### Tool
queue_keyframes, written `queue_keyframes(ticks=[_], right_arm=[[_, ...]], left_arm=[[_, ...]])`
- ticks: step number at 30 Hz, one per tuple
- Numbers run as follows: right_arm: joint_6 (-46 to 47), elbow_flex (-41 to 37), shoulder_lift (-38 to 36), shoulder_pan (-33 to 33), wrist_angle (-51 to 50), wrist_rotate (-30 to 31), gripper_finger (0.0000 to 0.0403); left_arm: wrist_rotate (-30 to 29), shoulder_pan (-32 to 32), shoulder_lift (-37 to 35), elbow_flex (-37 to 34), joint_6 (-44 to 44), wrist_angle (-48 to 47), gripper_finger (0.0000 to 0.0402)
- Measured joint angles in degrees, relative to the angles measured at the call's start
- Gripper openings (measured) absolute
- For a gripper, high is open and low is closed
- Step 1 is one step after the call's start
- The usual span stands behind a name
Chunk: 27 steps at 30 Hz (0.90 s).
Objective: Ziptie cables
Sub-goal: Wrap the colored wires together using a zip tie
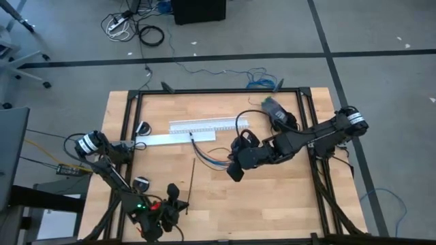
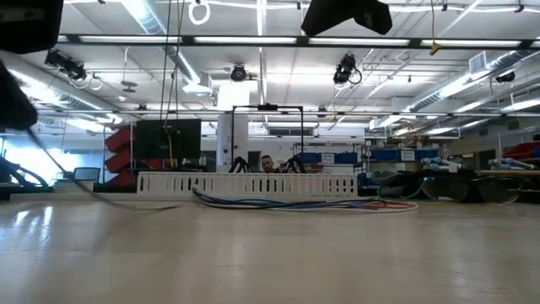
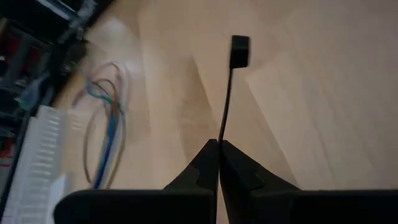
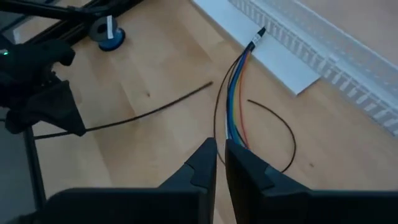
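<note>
The ziptie (image 1: 193, 178) is a thin black strip running near to far across the middle of the table, its square head (image 3: 239, 51) at the near end. My left gripper (image 1: 184, 206) is at the near edge, shut on the strip's near end. The cables (image 4: 235, 93), grey, blue, purple and orange, lie on the wood and run from beside the white channel toward the right. My right gripper (image 4: 220, 149) hangs well above them, shut with nothing between its fingers. In the low view it shows at the top (image 2: 346, 17), and the cables (image 2: 295, 203) lie flat below it. My left gripper pinches the ziptie close to its head between its two fingertips. The strip runs straight on ahead of the fingers, in line with them. In the low view it slants down from the fingers (image 2: 67, 165) toward the table. Whether the tail touches the wood I cannot tell.
A long white slotted channel (image 1: 204, 127) and a flat white strip (image 1: 170, 139) lie toward the far side. A thin black wire loop (image 4: 283, 124) lies beside the cables. Small round spools (image 1: 143, 127) (image 1: 141, 182) are on the left. A black frame (image 1: 218, 90) edges the table.
</note>
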Motion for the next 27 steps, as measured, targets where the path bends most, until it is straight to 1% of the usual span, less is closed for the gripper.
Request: queue_keyframes(ticks=[5,9,12,15,17,20,22,23,27], right_arm=[[-1.65,0.00,0.10,-1.13,0.71,-0.05,0.0031],[-2.82,0.00,0.74,-1.94,2.10,-2.10,0.0031],[-4.12,-0.44,1.99,-3.15,3.84,-4.88,0.0028],[-6.61,-3.29,3.89,-6.00,12.57,-9.35,0.0022],[-9.00,-5.56,6.29,-8.71,21.33,-13.54,0.0020],[-12.57,-6.89,10.59,-12.74,31.66,-21.06,0.0019],[-14.49,-6.93,14.27,-15.11,37.37,-24.55,0.0021],[-15.25,-6.93,15.87,-16.16,38.55,-25.86,0.0023],[-15.60,-6.99,21.88,-19.56,42.76,-26.47,0.0034]], left_arm=[[1.58,0.25,-0.01,-0.05,0.27,-1.51,0.0000],[3.70,1.58,-0.08,-2.30,1.48,2.21,0.0000],[5.23,3.04,-0.08,-3.91,4.25,8.28,0.0000],[6.86,3.74,-0.08,-4.47,6.58,12.65,0.0000],[7.19,3.93,-0.08,-4.48,8.05,14.30,0.0000],[7.25,4.08,-0.08,-4.43,9.28,15.04,0.0000],[7.26,4.11,-0.08,-4.42,9.04,14.05,0.0000],[7.32,4.13,-0.08,-4.42,8.91,13.93,0.0000],[7.37,4.13,-0.08,-4.42,7.99,13.75,0.0000]])
